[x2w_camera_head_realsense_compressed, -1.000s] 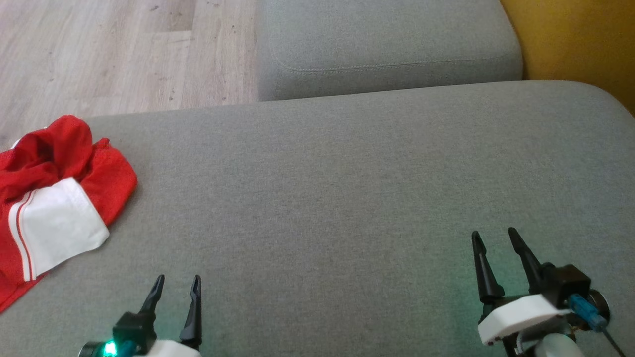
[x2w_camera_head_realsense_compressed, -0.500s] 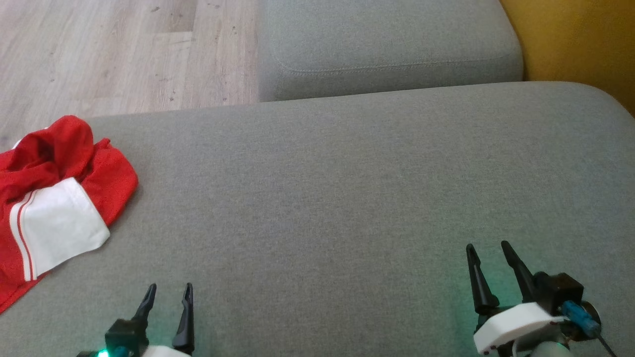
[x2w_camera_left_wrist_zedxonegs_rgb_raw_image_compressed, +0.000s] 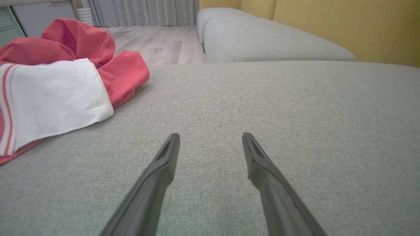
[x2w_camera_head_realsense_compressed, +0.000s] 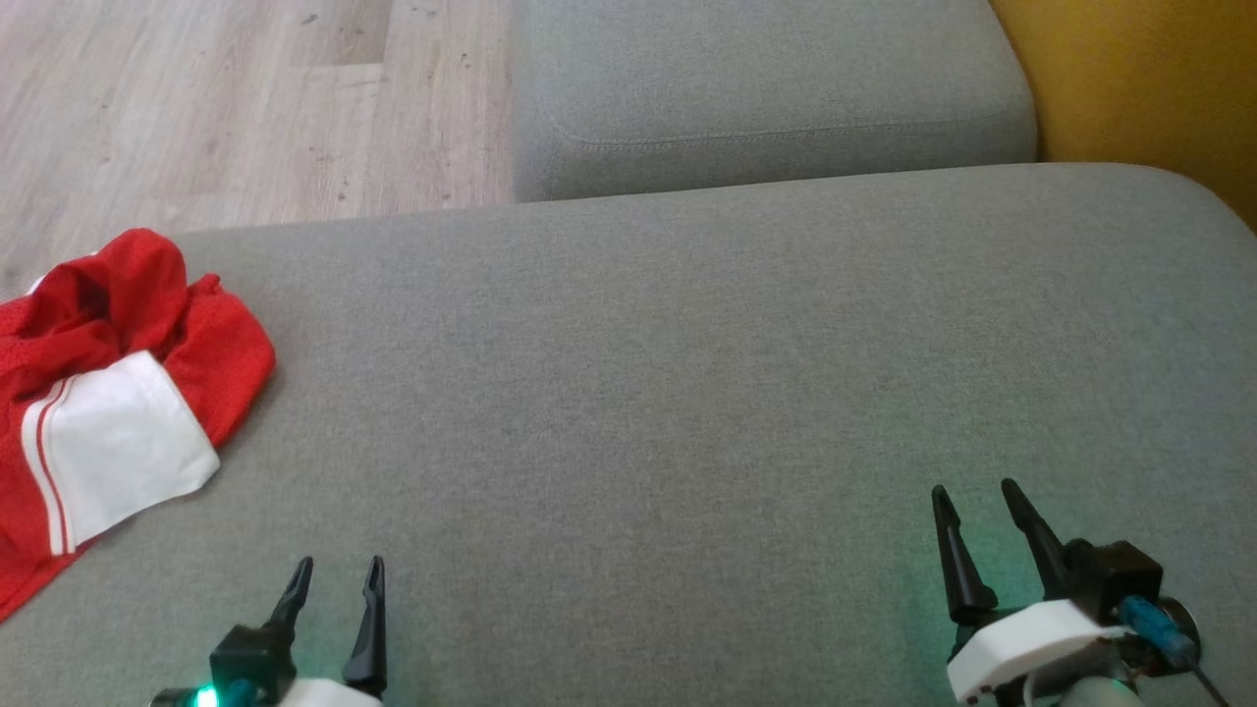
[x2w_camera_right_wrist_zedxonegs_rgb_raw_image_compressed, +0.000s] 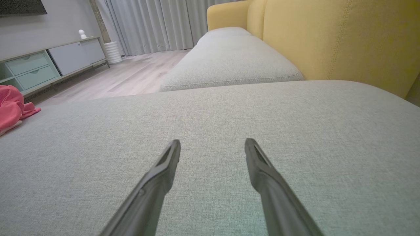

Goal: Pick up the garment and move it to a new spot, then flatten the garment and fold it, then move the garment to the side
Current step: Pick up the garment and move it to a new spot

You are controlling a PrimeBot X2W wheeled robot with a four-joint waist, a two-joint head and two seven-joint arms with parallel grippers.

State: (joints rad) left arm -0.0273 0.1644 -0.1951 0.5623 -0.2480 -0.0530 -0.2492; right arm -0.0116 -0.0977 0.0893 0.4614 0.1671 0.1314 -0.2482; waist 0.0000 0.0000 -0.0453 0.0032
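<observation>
A red garment (x2w_camera_head_realsense_compressed: 108,324) with a white panel and red stripes lies crumpled at the left edge of the grey sofa cushion (x2w_camera_head_realsense_compressed: 687,373). In the left wrist view the garment (x2w_camera_left_wrist_zedxonegs_rgb_raw_image_compressed: 59,78) sits up and to the left of the fingers. My left gripper (x2w_camera_head_realsense_compressed: 339,568) hovers open over bare cushion near the front, right of the garment and apart from it; the same open gripper (x2w_camera_left_wrist_zedxonegs_rgb_raw_image_compressed: 210,136) holds nothing. My right gripper (x2w_camera_head_realsense_compressed: 975,491) stands open at the lower right, far from the garment (x2w_camera_right_wrist_zedxonegs_rgb_raw_image_compressed: 11,105), with nothing between its fingers (x2w_camera_right_wrist_zedxonegs_rgb_raw_image_compressed: 170,157).
A second grey cushion (x2w_camera_head_realsense_compressed: 766,88) lies beyond, with a seam between the two. A yellow backrest (x2w_camera_head_realsense_compressed: 1139,79) runs along the right. Wooden floor (x2w_camera_head_realsense_compressed: 226,98) drops off past the far left edge. A low cabinet (x2w_camera_right_wrist_zedxonegs_rgb_raw_image_compressed: 49,62) and curtains stand across the room.
Both grippers have drawn back toward the front edge of the view, the right one more clearly. The garment has not moved.
</observation>
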